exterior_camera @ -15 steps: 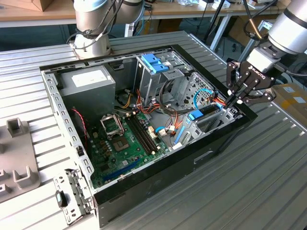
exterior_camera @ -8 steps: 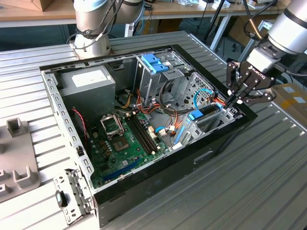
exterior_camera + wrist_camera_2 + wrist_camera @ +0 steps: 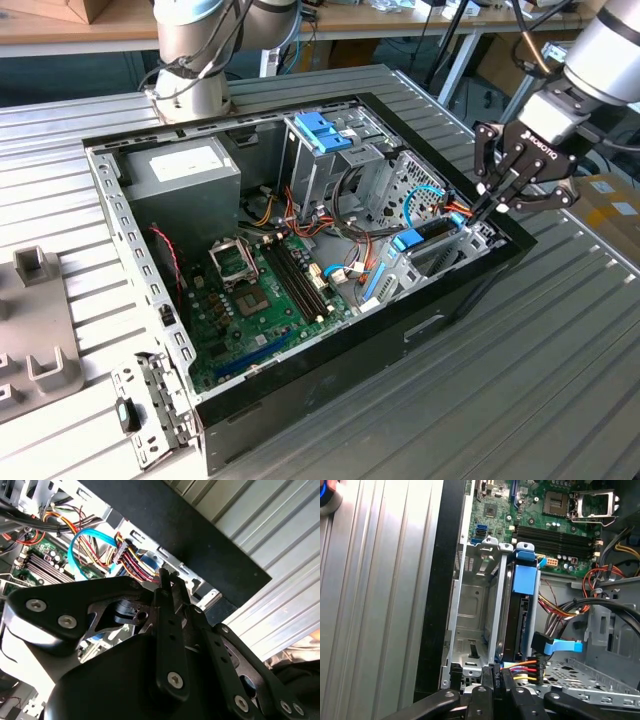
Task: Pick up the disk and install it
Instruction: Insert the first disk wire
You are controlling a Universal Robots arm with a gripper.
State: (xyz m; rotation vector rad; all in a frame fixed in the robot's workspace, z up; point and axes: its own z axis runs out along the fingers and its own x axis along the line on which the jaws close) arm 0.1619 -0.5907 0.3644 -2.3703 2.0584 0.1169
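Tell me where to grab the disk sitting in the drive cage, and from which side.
Likely the light-blue carrier tab at its end away from the plugged cables, coming straight down through the case's open top. The disk stands on edge in the drive cage, with metal walls close along both faces, so only its thin upper edge is free.

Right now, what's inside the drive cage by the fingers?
The disk stands on edge in one slot, blue carrier tab up, cables plugged in. The neighbouring slot is bare metal. The disk's label is hidden.
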